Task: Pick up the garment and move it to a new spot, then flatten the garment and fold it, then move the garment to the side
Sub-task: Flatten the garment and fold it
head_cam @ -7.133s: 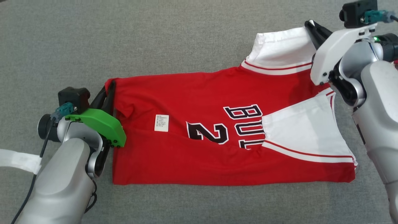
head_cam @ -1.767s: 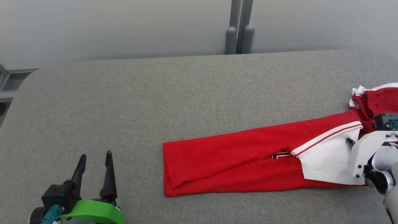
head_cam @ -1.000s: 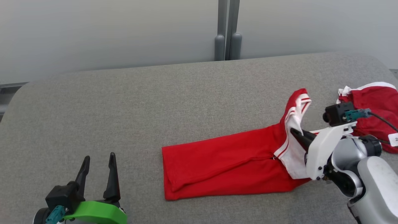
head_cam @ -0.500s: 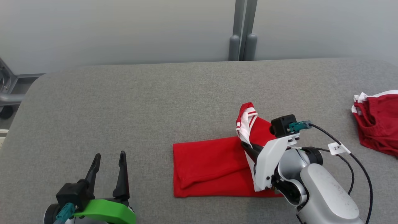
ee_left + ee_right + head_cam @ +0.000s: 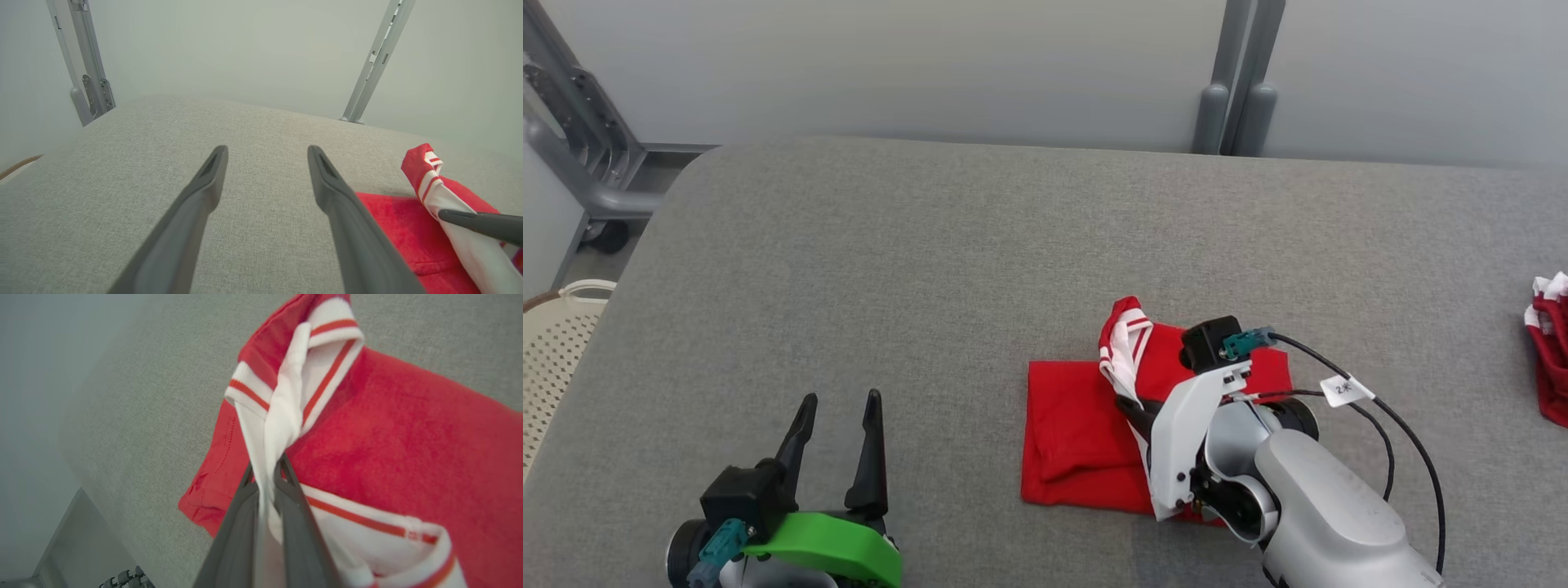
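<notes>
While the left gripper [image 5: 841, 398] hovers at the near left with its fingers spread wide and nothing between them, just right of a cream perforated basket [image 5: 556, 327] at the edge, the work sits to its right. The garment [image 5: 1070, 425], a red jersey, lies near the middle of the grey padded table [image 5: 849, 261], already narrowed into a long strip and now partly doubled over itself. The right gripper [image 5: 267, 473] is pinched tight on the jersey's white, red-striped trim [image 5: 1125, 343] and holds that end raised above the lower layer, the cloth standing up in a peak. This looks like the folding step, with the final crosswise fold half made. The next move calls for lowering the held end toward the left edge of the bottom layer, matching the edges and then letting go so the layers settle flat. Moving the bundle aside is not yet done. Another red garment [image 5: 1550, 351] lies at the far right edge, well apart.
</notes>
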Controlling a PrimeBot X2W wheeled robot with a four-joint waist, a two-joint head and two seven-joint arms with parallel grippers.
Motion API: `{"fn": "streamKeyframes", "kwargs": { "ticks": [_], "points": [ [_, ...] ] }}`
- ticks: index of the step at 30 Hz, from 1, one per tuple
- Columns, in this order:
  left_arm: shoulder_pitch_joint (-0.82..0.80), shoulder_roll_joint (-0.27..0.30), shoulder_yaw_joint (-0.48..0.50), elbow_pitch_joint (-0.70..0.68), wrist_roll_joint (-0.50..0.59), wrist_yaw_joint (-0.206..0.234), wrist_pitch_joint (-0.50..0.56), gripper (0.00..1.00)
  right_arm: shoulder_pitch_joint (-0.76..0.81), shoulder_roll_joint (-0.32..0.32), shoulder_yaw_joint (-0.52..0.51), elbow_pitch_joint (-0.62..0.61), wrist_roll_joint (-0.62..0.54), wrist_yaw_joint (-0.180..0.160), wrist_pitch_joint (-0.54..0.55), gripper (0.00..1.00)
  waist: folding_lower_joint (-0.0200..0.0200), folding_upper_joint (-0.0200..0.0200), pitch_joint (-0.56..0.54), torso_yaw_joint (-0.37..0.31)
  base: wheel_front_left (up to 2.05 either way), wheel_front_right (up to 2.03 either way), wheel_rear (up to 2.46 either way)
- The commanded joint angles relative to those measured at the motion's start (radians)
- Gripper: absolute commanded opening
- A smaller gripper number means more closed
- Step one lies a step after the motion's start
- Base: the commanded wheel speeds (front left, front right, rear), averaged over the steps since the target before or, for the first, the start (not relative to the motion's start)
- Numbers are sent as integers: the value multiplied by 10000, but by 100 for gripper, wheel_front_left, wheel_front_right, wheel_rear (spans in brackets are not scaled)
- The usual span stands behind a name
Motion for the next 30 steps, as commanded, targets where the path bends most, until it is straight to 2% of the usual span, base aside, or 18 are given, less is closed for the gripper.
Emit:
{"fn": "streamKeyframes", "kwargs": {
  "ticks": [1, 11, 13, 14, 15, 16, 25, 30],
  "points": [
    [-179, -35, -15, 52, 92, -52, -42, 100, -234, -15, 271, 243, 301, 0, -155, 0, 0, 0, -35, 250, 0, 0, 0],
    [-240, -101, -157, 279, 112, -141, -43, 100, -954, -11, 1320, 1746, 1311, 0, -823, 0, 0, 0, -233, 526, 0, 0, 0],
    [-256, -102, -182, 323, 96, -160, -40, 100, -1080, -9, 1510, 1996, 1562, 0, -980, 20, 0, 0, -266, 560, 0, 0, 0],
    [-265, -100, -195, 347, 83, -167, -37, 100, -1136, -8, 1604, 2099, 1711, 0, -1044, 39, 0, 0, -281, 575, 0, 0, 0],
    [-271, -97, -207, 374, 73, -180, -33, 100, -1193, -9, 1718, 2184, 1878, 0, -1100, 63, 0, 0, -300, 589, 0, 0, 0],
    [-276, -94, -219, 396, 68, -194, -28, 100, -1256, -7, 1847, 2195, 2106, 0, -1198, 100, 0, 0, -318, 602, 0, 0, 0],
    [-220, -47, -264, 444, 14, -174, 7, 100, -1977, -14, 2538, 2506, 3652, 0, -2279, 100, 0, 0, -435, 614, 0, 0, 0],
    [-78, -11, -220, 358, 9, -79, 2, 100, -2387, -19, 2599, 2654, 3927, 0, -2878, 100, 0, 0, -461, 470, 0, 0, 0]
  ]
}}
